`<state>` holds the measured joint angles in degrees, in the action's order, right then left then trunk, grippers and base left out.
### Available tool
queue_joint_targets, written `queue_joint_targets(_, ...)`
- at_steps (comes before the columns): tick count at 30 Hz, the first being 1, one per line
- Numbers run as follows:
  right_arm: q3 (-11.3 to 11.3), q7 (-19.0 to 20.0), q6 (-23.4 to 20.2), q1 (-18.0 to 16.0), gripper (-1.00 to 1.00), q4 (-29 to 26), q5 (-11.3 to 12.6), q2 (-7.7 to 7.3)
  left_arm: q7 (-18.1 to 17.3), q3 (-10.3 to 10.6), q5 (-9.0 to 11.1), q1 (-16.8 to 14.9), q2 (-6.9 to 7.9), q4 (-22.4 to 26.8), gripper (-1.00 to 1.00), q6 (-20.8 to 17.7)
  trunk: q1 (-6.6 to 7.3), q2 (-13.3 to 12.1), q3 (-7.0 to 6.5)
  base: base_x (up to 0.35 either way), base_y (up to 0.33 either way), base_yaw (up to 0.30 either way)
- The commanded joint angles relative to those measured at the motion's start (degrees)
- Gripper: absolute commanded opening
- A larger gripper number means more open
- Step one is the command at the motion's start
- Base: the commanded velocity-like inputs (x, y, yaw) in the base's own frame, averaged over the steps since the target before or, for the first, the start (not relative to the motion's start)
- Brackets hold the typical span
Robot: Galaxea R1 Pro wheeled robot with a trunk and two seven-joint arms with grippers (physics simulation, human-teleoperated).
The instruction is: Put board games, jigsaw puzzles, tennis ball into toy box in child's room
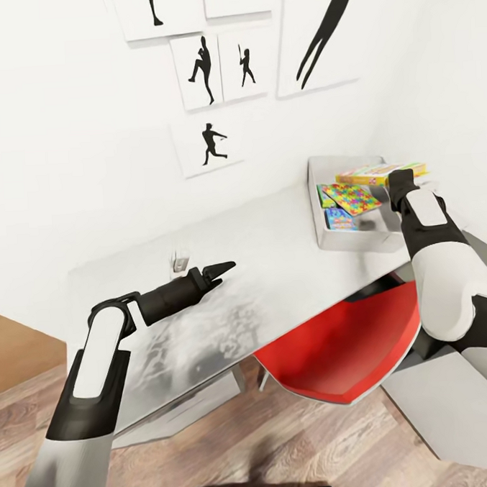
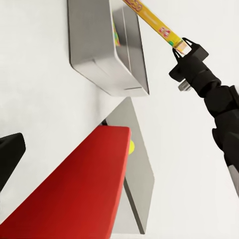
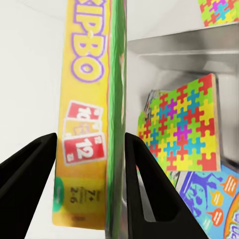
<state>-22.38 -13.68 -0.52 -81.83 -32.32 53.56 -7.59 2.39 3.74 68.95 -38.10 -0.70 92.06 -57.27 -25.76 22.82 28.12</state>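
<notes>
right claw [image 3: 89,164] – pinching Skip-Bo box [image 3: 92,114] over toy box [image 1: 329,234] | left claw [image 1: 218,270] – held open

Right tool [image 3: 89,184] clamps a box edge; left tool [image 1: 220,269] hovers, fingers apart.

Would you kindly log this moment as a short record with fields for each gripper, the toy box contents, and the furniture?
right gripper: shut on the Skip-Bo board game, held over the toy box
left gripper: fingers apart, nothing between them, above the table
toy box contents: jigsaw puzzle leaning on top, a blue printed box beneath it
chair: red chair pushed under the table edge
wall: black silhouette pictures
</notes>
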Motion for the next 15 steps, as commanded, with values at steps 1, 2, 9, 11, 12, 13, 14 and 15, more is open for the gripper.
queue_joint_targets(1, -0.03, -0.22, -0.06, -0.04, -1.0, -0.08, 0.46, 0.0, 0.25, -0.04, 0.26, -0.05, -0.03, 0.02, 1.0, -0.22, -0.03, 0.1, 0.18, 0.0, 0.0, 0.0)
queue_joint_targets(2, -0.03, -0.22, -0.05, -0.05, -1.0, -0.11, 0.45, -0.01, 0.25, -0.04, 0.25, -0.1, -0.08, 0.01, 1.0, -0.23, -0.03, 0.1, 0.26, 0.0, 0.0, 0.0)
queue_joint_targets(9, -0.03, -0.21, 0.0, -0.07, -1.0, -0.23, 0.42, 0.03, 0.25, -0.02, 0.23, -0.24, -0.21, -0.02, 1.0, -0.28, -0.03, 0.1, 0.69, 0.0, 0.0, 0.0)
queue_joint_targets(11, -0.03, -0.21, 0.01, -0.07, -1.0, -0.24, 0.42, 0.07, 0.25, -0.01, 0.23, -0.25, -0.24, -0.01, 1.0, -0.28, -0.03, 0.1, 0.75, 0.0, 0.0, 0.0)
queue_joint_targets(12, -0.03, -0.21, 0.03, -0.08, -1.0, -0.25, 0.4, 0.11, 0.25, 0.0, 0.22, -0.26, -0.26, -0.02, 1.0, -0.28, -0.03, 0.1, 0.77, 0.0, 0.0, 0.0)
queue_joint_targets(13, -0.03, -0.21, 0.04, -0.08, -1.0, -0.26, 0.39, 0.17, 0.25, 0.01, 0.22, -0.27, -0.26, -0.02, 1.0, -0.29, -0.03, 0.1, 0.79, 0.0, 0.0, 0.0)
queue_joint_targets(14, -0.03, -0.21, 0.06, -0.08, -1.0, -0.26, 0.37, 0.23, 0.25, 0.02, 0.22, -0.28, -0.26, -0.01, 1.0, -0.29, -0.03, 0.1, 0.8, 0.0, 0.0, 0.0)
queue_joint_targets(15, -0.03, -0.21, 0.06, -0.08, -1.0, -0.26, 0.37, 0.23, 0.25, 0.02, 0.22, -0.28, -0.26, -0.01, 1.0, -0.29, -0.03, 0.1, 0.82, 0.0, 0.0, 0.0)
